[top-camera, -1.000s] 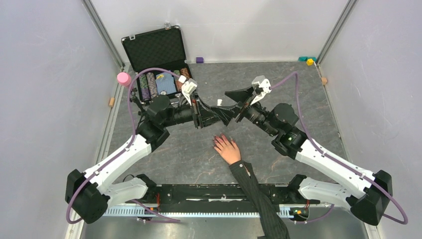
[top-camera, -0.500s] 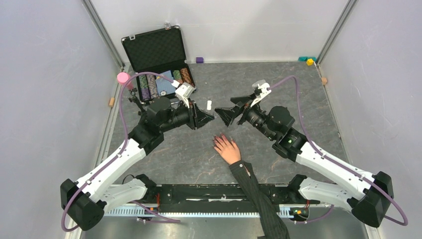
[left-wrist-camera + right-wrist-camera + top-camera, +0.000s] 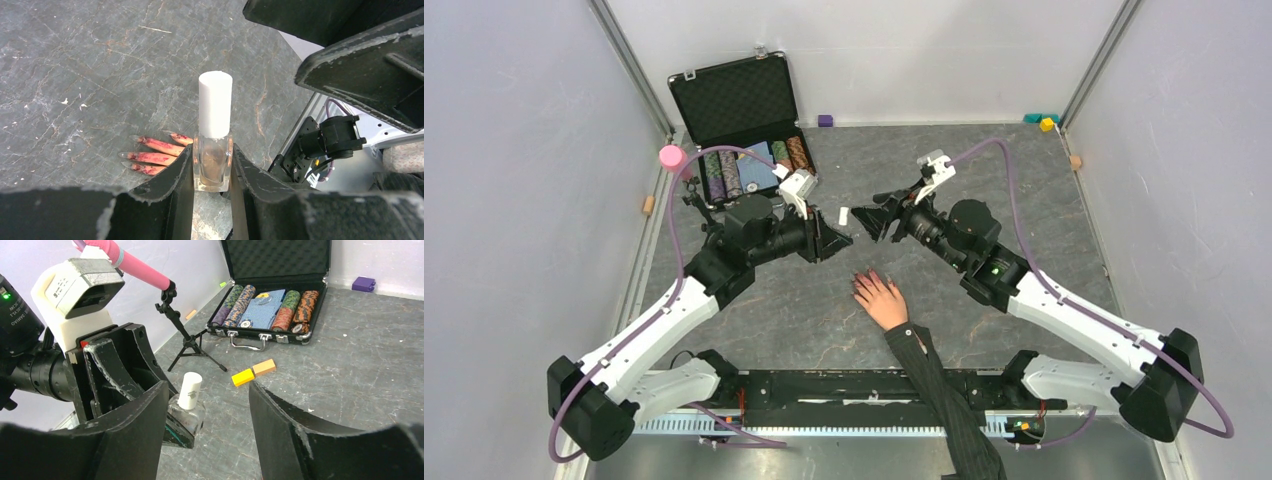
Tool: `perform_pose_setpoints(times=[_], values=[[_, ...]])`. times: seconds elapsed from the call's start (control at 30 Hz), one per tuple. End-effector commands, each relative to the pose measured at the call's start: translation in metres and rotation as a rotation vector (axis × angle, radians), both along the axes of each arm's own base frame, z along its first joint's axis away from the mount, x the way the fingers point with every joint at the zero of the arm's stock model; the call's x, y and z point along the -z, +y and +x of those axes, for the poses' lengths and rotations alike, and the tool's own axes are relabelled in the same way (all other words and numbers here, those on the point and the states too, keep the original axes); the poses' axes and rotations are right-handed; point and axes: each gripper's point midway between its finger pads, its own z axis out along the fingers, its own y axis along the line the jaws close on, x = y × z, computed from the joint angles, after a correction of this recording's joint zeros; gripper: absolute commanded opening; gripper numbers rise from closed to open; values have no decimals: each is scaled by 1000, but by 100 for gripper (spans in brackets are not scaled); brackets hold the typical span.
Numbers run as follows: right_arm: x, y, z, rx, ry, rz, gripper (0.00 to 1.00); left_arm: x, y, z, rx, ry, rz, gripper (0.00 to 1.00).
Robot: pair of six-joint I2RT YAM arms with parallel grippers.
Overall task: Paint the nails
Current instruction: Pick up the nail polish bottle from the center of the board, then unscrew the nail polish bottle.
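Left wrist view, what have you got? (K)

My left tool [image 3: 212, 172] is clamped on the bottle [image 3: 212, 162] across its two flat sides. Bottle is roughly upright and held off the surface [image 3: 984, 170], white cap [image 3: 215, 102] on. (me)

So no brush out. Nails? (K)

Nails [image 3: 136, 156] sit below and left of the bottle in that view. They're on the hand [image 3: 886, 302], which lies flat on the surface, fingers pointing away from my bases. They read red, with red smeared along the fingers too. Can't tell whether that's a finished coat. (me)

Progress call? (K)

Bottle in grip: done. Uncapping: not done. Nothing can be painted with the cap on, so I'd call it early, or a pause between coats. (me)

Right side? (K)

My right tool [image 3: 868, 219] is spread wide with nothing in it. It faces the cap from the opposite side, near but not touching. In the right wrist view the cap shows ahead, in the gap between the two fingers. (me)

Pose? (K)

Both arms reach forward and angle inward, tools nose to nose just beyond the hand. Poker chip case [image 3: 734, 100] is well apart, back left. (me)
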Motion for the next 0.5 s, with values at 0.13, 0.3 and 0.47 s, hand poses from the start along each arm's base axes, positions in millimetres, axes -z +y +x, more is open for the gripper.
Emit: perform_pose_setpoints(times=[0.13, 0.3, 0.47], values=[[-18, 23, 1, -72, 14, 20, 59, -21, -10, -1, 70, -64, -26, 2], [-2, 27, 6, -55, 59, -37, 56, -22, -8, 0, 57, -72, -20, 2], [3, 35, 3, -82, 73, -46, 51, -21, -8, -1, 63, -69, -21, 2]])
